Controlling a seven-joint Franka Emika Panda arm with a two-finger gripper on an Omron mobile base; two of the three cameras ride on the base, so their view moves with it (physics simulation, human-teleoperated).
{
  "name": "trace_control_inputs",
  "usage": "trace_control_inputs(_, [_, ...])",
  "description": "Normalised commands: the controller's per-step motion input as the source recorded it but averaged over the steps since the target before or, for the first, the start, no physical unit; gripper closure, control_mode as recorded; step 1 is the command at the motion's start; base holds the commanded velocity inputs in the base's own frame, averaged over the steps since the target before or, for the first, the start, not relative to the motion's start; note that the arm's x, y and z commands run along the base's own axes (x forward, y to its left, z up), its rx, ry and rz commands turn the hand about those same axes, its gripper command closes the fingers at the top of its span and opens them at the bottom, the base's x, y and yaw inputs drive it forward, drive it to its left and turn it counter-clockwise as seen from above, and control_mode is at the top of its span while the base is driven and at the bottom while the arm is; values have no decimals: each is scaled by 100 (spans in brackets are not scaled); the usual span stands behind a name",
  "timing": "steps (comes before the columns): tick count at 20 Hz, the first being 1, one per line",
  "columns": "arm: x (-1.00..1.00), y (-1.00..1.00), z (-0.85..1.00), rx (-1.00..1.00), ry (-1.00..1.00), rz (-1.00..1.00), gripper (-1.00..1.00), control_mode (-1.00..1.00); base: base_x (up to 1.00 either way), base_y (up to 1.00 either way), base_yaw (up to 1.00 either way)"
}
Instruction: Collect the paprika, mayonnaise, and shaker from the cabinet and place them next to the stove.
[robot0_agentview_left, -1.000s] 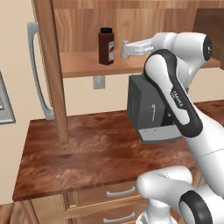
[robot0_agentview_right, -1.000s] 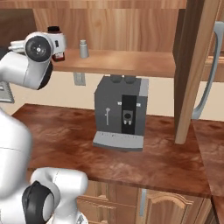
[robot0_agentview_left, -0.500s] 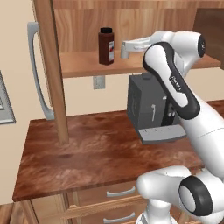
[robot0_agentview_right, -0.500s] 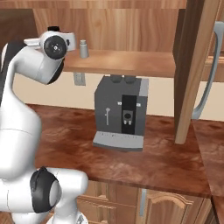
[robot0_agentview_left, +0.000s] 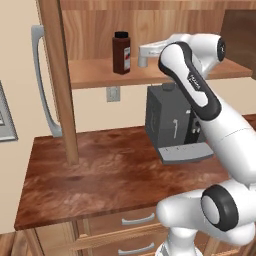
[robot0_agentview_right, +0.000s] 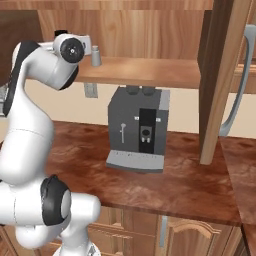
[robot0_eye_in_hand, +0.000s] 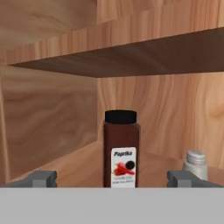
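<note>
The end effector (robot0_eye_in_hand: 112, 178) is spread wide and empty, with the paprika (robot0_eye_in_hand: 121, 151) at 12 o'clock and the shaker (robot0_eye_in_hand: 195, 163) at 3 o'clock on the cabinet (robot0_eye_in_hand: 65, 164) shelf.

One tall dark red-brown paprika bottle (robot0_agentview_left: 121, 52) with a black cap and a pale label stands on the plank shelf. One small slim grey-white shaker (robot0_agentview_right: 95, 56) with a rounded top stands on that shelf too (in the hand view it peeks up at the lower right). There is one light-brown wooden wall cabinet (robot0_agentview_left: 150, 30), with two open wooden doors, one seen in each base view. One boxy grey coffee machine (robot0_agentview_right: 137, 129) sits on one reddish-brown wooden counter (robot0_agentview_left: 100, 180). Two silver drawer handles (robot0_agentview_left: 137, 219) show below the counter in the left base view.
</note>
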Motion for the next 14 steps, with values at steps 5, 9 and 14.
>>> trace_control_inputs(5, [26, 2, 0, 0, 0, 0, -100, -100, 0, 0, 0])
trace_control_inputs(9, [19, 5, 0, 0, 0, 0, -100, -100, 0, 0, 0])
trace_control_inputs(14, [15, 1, -2, 0, 0, 0, -100, -100, 0, 0, 0])
